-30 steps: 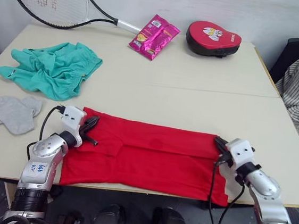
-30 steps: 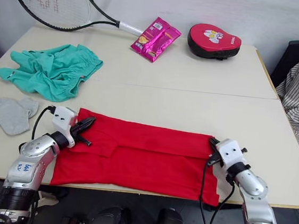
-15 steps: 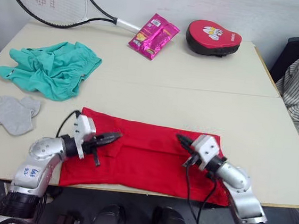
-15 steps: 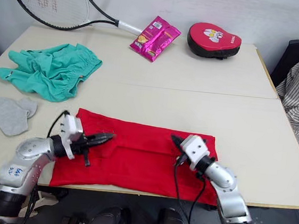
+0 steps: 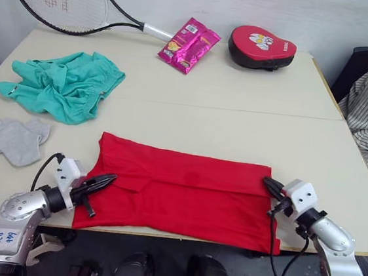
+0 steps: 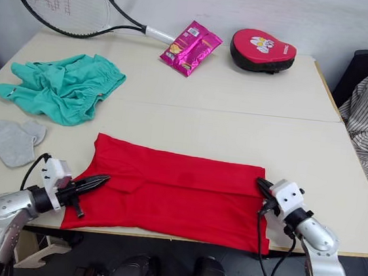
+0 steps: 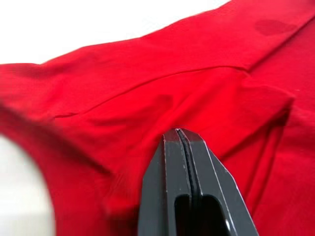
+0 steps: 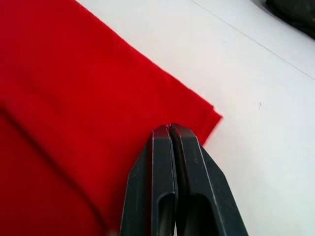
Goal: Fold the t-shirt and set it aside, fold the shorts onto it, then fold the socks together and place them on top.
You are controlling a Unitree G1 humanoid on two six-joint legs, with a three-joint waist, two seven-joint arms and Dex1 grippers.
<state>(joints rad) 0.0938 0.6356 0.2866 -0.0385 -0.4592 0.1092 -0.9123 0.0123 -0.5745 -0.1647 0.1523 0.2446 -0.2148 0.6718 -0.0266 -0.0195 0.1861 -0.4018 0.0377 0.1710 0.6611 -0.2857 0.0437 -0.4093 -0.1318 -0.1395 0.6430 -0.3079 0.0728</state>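
The socks point(image 5: 14, 140) are lying beyond the left pincer point(image 5: 105, 182), and the shorts point(image 5: 61, 84) are lying farther out on the bench point(image 5: 239, 111). The left pincer is pointing across the left end of the t-shirt point(image 5: 184, 194), fingers pressed together with no cloth between the tips. The t-shirt is lying flat between the two pincers as a folded band. The right pincer point(image 5: 270, 184) is sitting at the shirt's far right corner, fingers together, apparently gripping nothing.
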